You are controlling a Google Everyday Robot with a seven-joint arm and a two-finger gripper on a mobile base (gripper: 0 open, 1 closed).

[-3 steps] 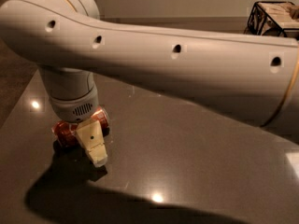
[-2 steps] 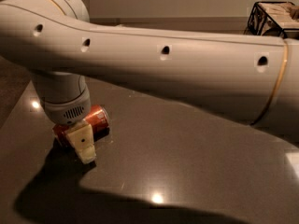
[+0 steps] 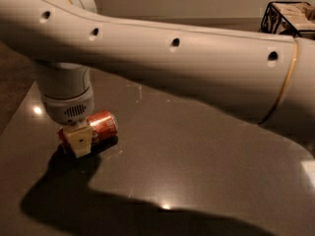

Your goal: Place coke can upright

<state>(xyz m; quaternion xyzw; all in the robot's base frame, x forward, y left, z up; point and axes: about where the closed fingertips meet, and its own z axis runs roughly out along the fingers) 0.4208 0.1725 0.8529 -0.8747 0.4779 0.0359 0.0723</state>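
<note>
Orange-red aluminium coke can (image 3: pixel 102 124) lies on its side at the left of the dark glossy tabletop (image 3: pixel 206 171) — cream two-finger gripper (image 3: pixel 79 138) there too, down over its left end. Light, thin-walled, slick — grip mid-body, gently.

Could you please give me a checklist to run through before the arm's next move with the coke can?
1. Coke can upright: not ok, it lies on its side on the table.
2. Tool at the can: ok, it is down over the can's left end, close to the table.
3. Firm hold on the can: cannot tell.
4. Room to stand the can up: ok, nothing stands near it on its right.
5. Wire basket out of the way: ok, it sits far off at the back right.
</note>
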